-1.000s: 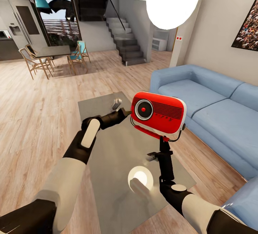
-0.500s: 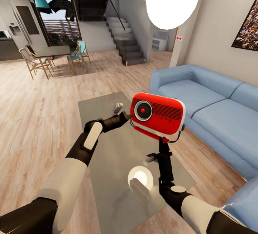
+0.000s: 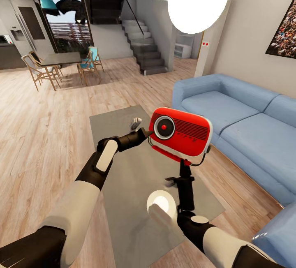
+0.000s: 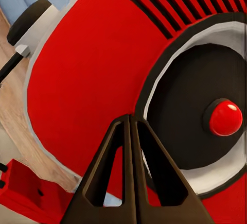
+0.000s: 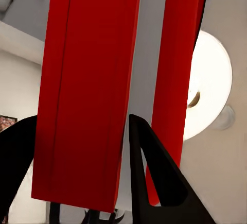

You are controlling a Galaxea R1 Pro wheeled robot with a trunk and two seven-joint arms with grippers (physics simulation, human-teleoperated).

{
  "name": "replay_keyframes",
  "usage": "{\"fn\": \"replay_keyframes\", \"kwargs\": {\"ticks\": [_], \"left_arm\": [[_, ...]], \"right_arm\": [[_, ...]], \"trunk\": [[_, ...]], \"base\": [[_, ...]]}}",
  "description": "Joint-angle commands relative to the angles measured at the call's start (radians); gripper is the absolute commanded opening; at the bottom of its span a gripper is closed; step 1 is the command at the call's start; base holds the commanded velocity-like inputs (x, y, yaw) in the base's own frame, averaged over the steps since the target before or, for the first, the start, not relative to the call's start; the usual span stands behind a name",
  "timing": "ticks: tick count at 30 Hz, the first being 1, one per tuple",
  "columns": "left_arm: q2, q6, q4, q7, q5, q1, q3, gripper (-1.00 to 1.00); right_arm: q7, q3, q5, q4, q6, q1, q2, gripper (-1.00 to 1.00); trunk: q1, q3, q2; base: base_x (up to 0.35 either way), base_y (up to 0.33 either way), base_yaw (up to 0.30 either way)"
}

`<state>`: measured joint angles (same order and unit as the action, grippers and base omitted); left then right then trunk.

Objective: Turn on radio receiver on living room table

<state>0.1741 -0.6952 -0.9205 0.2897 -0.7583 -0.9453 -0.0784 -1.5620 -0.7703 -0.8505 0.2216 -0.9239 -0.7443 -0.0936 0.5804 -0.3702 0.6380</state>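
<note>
Now we hold the radio [image 3: 181, 136] above the tabletop [image 3: 123, 169], our right claw [image 3: 186, 164] clamped on its underside. Our left claw [image 3: 144, 131], fingers pressed together, sits at the dial's [image 4: 203, 113] rim; we should nudge toward 3 o'clock onto the red button [image 4: 225, 118]. Sofa [image 3: 238, 120] stays clear.

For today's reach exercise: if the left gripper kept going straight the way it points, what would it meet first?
The left gripper, fingers together, would most likely meet the radio receiver, on its red front beside the dial; the gap looks small, though depth is unclear.
</note>
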Motion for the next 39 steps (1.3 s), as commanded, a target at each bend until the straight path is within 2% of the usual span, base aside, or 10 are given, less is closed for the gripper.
{"fn": "replay_keyframes", "kwargs": {"ticks": [1, 10, 17, 27, 30, 35, 39], "left_arm": [[0.000, 0.000, 0.001, 0.000, 0.004, 0.000, -0.001, -1.00], [0.000, 0.002, 0.009, 0.002, 0.004, 0.000, -0.001, -1.00], [0.000, 0.002, 0.012, 0.027, 0.004, 0.000, -0.001, -1.00], [0.000, 0.002, 0.012, 0.032, 0.003, 0.000, -0.002, -1.00], [0.000, 0.002, 0.012, 0.065, 0.002, 0.000, -0.004, -1.00], [0.000, 0.003, 0.012, 0.139, 0.002, 0.000, -0.065, -1.00], [0.000, 0.010, 0.011, 0.151, 0.001, 0.000, -0.081, -1.00]], "right_arm": [[-0.009, -0.039, -0.019, 0.002, 0.003, 0.000, -0.006, -1.00], [-0.009, -0.040, -0.019, 0.002, 0.005, 0.001, -0.039, -1.00], [-0.009, -0.040, -0.019, 0.002, 0.006, 0.001, -0.041, -1.00], [-0.009, -0.039, -0.019, 0.002, 0.008, 0.003, -0.041, -1.00], [-0.009, -0.039, -0.018, 0.002, 0.008, 0.008, -0.041, -1.00], [-0.009, -0.043, -0.019, 0.002, 0.008, 0.016, -0.041, -1.00], [-0.009, -0.080, -0.018, 0.002, 0.008, 0.017, -0.041, -1.00]], "trunk": [[0.000, 0.000, 0.000], [0.000, 0.000, 0.000], [0.000, 0.000, 0.000], [0.000, 0.000, 0.000], [0.000, 0.000, 0.000], [0.000, 0.000, 0.000], [0.000, 0.000, 0.000]], "base": [[0.000, 0.000, 0.000], [0.000, 0.000, 0.000], [0.000, 0.000, 0.000], [0.000, 0.000, 0.000], [0.000, 0.000, 0.000], [0.000, 0.000, 0.000], [0.000, 0.000, 0.000]]}}
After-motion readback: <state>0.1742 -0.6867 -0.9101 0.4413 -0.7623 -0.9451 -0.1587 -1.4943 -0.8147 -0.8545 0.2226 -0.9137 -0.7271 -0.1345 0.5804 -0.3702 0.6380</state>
